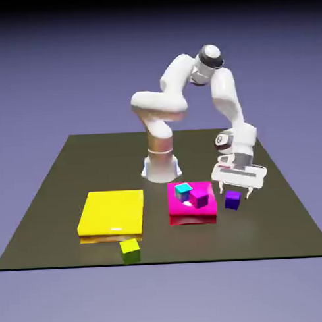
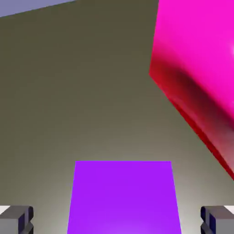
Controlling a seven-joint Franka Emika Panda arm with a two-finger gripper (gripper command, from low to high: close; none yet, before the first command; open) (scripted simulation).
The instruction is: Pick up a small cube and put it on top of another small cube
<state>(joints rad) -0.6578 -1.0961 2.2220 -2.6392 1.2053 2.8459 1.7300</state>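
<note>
Directly beneath the end effector, the small cube sits on the surface, just to the exterior view's right of the magenta block. Seen from the hand, the cube is centred between the spread, empty fingertips, so a straight descent should bracket it

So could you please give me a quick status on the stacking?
Gripper open above the small cube, fingers apart either side. Cube on the table, not lifted. Magenta block close beside.
</note>
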